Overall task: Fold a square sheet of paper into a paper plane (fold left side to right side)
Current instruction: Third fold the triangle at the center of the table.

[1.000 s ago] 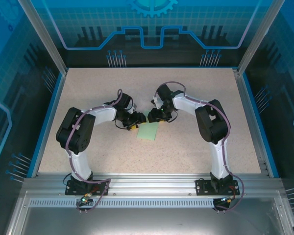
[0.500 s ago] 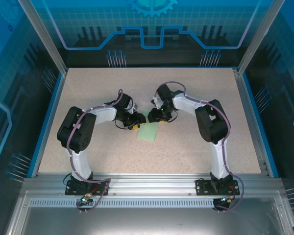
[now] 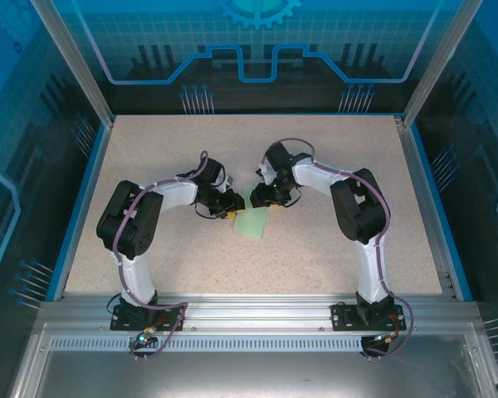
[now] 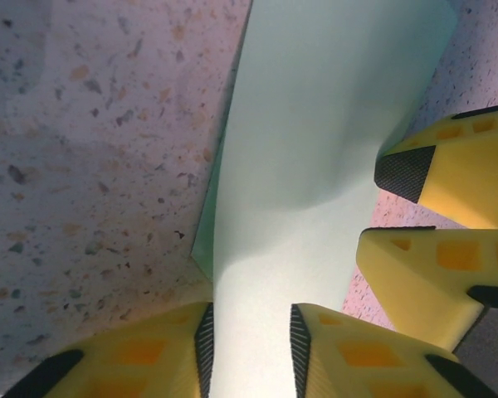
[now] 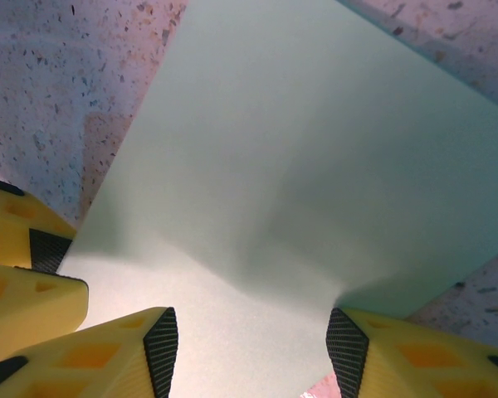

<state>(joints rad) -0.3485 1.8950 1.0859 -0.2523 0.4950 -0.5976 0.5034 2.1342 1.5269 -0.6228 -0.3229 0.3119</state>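
Lying flat near the middle of the speckled beige counter (image 3: 332, 240), the square sheet of pale mint-green paper (image 3: 251, 224) humps up at its far-left edge. The left gripper (image 4: 251, 352) sets narrow jaws about that hump; whether they pinch it I cannot tell. Just beyond, the right gripper (image 5: 253, 348) hovers, jaws open. A one-sided pull would likely drag or crumple the sheet, skewing the fold.

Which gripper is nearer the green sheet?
Left, narrowly. The left gripper sits at the left edge of the square sheet of paper, a raised strip filling its narrow jaws. The right gripper straddles the far edge, jaws wider, paper between them.
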